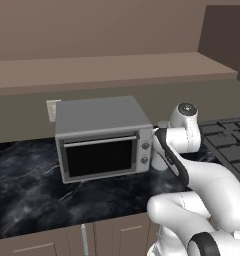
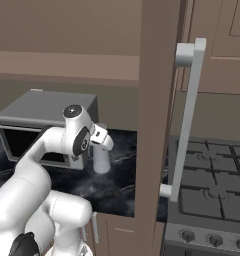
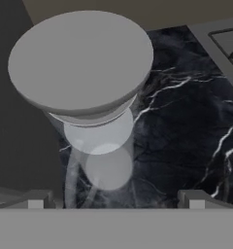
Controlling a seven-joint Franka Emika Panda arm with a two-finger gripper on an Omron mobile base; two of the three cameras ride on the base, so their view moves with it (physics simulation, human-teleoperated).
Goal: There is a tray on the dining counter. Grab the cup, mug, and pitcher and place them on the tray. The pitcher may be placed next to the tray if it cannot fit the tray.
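The grey pitcher (image 2: 101, 161) stands on the black marble worktop (image 1: 32, 190), just right of a toaster oven. In the left base view the pitcher (image 1: 158, 163) peeks out from behind my arm. My gripper (image 2: 103, 138) hangs on its near side, open and holding nothing. From the hand view I look down on the pitcher (image 3: 82, 63); its round top sits above and left of centre, ahead of my gripper (image 3: 116, 200). The two fingertips (image 3: 36, 200) stand wide apart and touch nothing. The tray, cup, mug and dining counter are out of view.
A silver toaster oven (image 1: 102, 140) with a dark glass door stands close on the pitcher's left. A gas stove (image 2: 212, 175) lies to the right. A tall brown cabinet panel (image 2: 154, 100) with a long grey handle (image 2: 188, 115) rises between pitcher and stove. The wall runs behind.
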